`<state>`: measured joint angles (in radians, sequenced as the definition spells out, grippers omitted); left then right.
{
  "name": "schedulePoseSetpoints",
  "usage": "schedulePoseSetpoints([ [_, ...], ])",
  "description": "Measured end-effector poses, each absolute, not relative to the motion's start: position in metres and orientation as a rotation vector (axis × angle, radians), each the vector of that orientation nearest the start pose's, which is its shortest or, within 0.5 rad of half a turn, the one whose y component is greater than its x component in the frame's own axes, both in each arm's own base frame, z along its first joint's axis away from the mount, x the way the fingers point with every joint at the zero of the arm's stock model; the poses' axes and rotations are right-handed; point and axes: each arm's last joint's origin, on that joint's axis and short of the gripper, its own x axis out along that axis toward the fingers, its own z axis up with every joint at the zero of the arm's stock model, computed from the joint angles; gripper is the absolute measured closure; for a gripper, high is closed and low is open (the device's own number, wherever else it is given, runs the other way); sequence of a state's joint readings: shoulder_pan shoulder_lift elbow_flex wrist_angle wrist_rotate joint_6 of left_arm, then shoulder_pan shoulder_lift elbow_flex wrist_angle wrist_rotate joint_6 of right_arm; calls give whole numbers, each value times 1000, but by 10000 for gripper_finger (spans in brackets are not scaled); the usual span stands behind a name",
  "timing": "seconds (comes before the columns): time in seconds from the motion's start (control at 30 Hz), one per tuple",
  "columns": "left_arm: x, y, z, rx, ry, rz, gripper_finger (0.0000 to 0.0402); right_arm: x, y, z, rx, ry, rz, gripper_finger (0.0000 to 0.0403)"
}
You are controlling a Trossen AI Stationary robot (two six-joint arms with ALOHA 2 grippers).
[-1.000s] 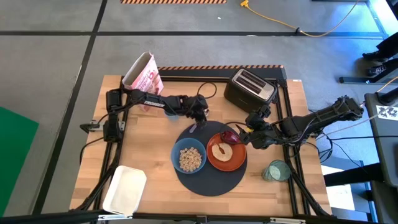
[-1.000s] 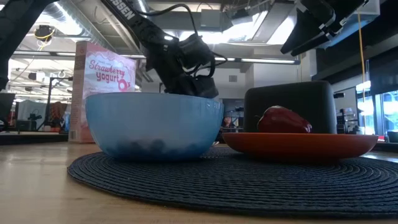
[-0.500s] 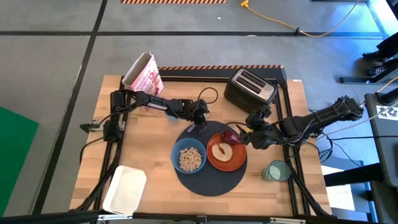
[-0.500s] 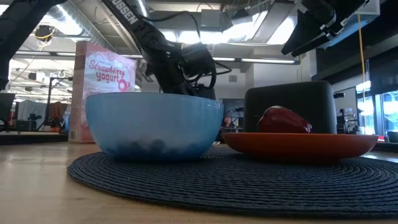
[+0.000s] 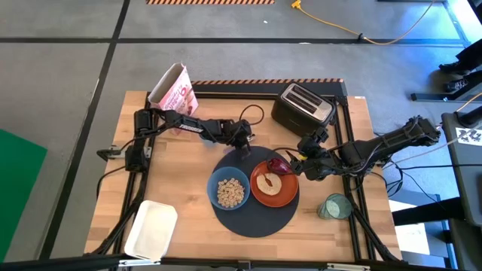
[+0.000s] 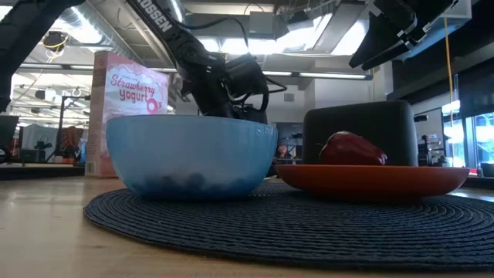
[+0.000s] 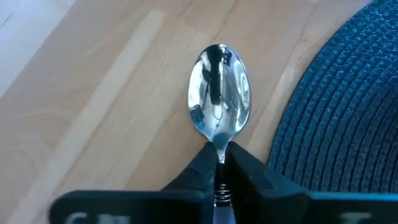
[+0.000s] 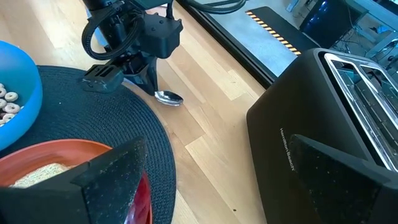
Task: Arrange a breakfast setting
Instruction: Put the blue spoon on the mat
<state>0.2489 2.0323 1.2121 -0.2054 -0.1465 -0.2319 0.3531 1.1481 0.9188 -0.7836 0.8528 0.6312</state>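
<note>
Gripping the metal spoon [image 7: 219,93] beside the mat [image 5: 254,220], left gripper [image 5: 242,144] nears finishing; right gripper [image 5: 294,165] gapes, cup [image 5: 334,206] unplaced.

Blue bowl [image 5: 229,191], orange plate [image 5: 285,196], dark woven mat [image 5: 256,220], shiny silver spoon [image 7: 220,93], black toaster [image 5: 303,106].

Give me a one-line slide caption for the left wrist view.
Left pincer shut on the metal spoon, holding its bowl over the wooden table beside the dark round mat.

Light wood worktop [image 5: 173,177] sits on grey concrete floor [image 5: 68,75]. Green floor patch [image 5: 19,177] left of worktop, yellow cable [image 5: 339,26] beyond it. Ceiling strip lights [image 6: 309,75] overhead.
</note>
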Motion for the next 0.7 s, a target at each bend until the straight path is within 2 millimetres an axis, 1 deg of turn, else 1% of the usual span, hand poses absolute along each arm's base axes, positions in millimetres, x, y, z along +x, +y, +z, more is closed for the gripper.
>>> schedulePoseSetpoints([
  [0.1,386,103,121,-256,988,488,391,204,52,273,2,650,-685,20],
  [0.2,390,104,129,-244,1016,507,382,204,52,273,1,652,-685,20],
  [0.3,395,104,140,-230,1058,521,375,204,52,273,1,652,-685,20],
  [0.43,402,98,160,-206,1092,535,383,204,52,272,0,654,-685,20],
  [0.57,408,79,172,-265,1104,541,383,203,51,267,-1,666,-692,20],
  [0.7,413,49,172,-304,1091,528,376,201,51,261,-7,677,-696,20],
])
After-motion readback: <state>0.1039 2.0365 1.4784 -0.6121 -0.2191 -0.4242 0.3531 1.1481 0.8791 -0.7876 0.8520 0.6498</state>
